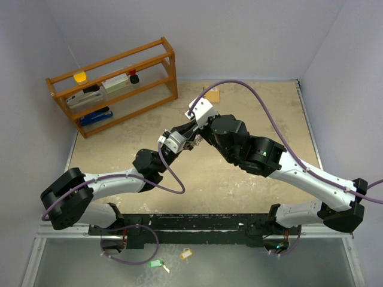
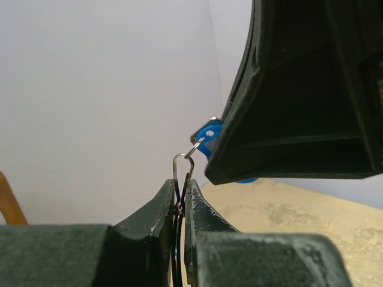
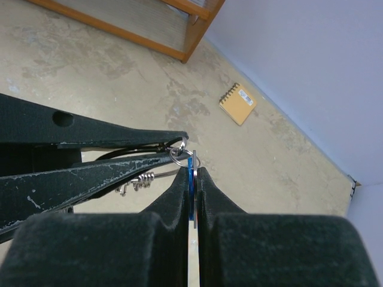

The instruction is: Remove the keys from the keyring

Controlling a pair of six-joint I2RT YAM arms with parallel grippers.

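Note:
Both grippers meet in mid-air above the middle of the table. My left gripper (image 2: 181, 185) (image 1: 184, 139) is shut on the keyring (image 2: 175, 170), a thin silver wire loop that rises edge-on out of its jaws. A small split ring (image 3: 175, 154) links the wire to a key with a blue tag (image 2: 208, 135) (image 3: 190, 164). My right gripper (image 3: 192, 171) (image 1: 205, 119) is shut on that blue tag and key, held edge-on between its pads. A coiled metal part of the keyring (image 3: 144, 178) hangs below the left gripper's fingers (image 3: 90, 173). No other key shows on the keyring.
A wooden shelf (image 1: 114, 84) with small items stands at the back left. A tan notebook (image 1: 210, 94) (image 3: 237, 103) lies near the back wall. A green tag (image 1: 155, 263) and a yellow tag (image 1: 186, 253) lie on the ledge below the arm bases.

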